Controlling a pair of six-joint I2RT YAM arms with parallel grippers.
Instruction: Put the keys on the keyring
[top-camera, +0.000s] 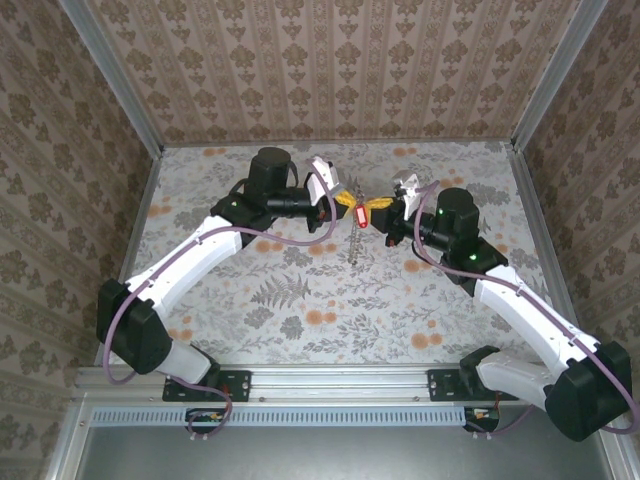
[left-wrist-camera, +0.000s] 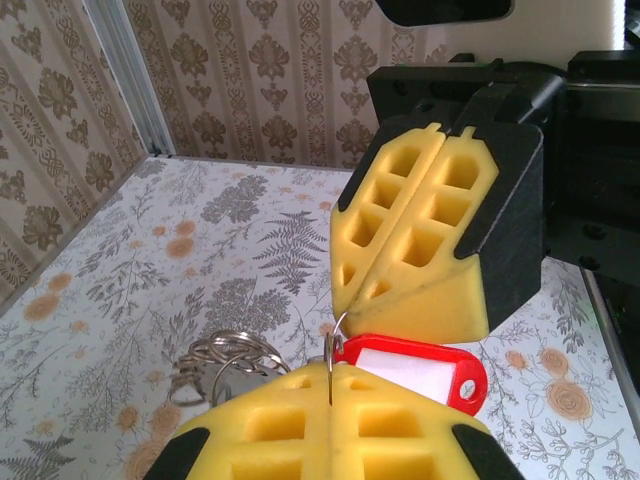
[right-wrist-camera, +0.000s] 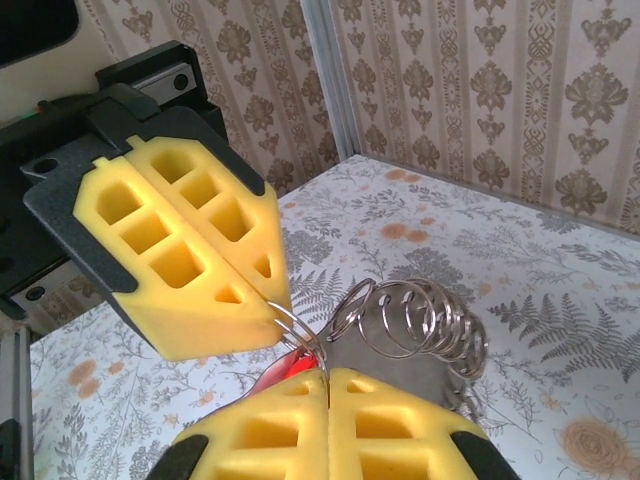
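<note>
left gripper (top-camera: 346, 202) | right gripper (top-camera: 380, 208) | tip-to-tip mid-air, both pinching keyring (left-wrist-camera: 329, 365)

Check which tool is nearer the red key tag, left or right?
Left, narrowly. Both pinch the keyring. The red key tag lies against the left tool at its fingertips; the right tool sits just above the tag, with a small gap.

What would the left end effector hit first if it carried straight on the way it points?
Most likely the right end effector, its shut yellow fingers straight ahead and close. The left end effector pinches a thin keyring wire; the red tag lies just beside that line.
</note>
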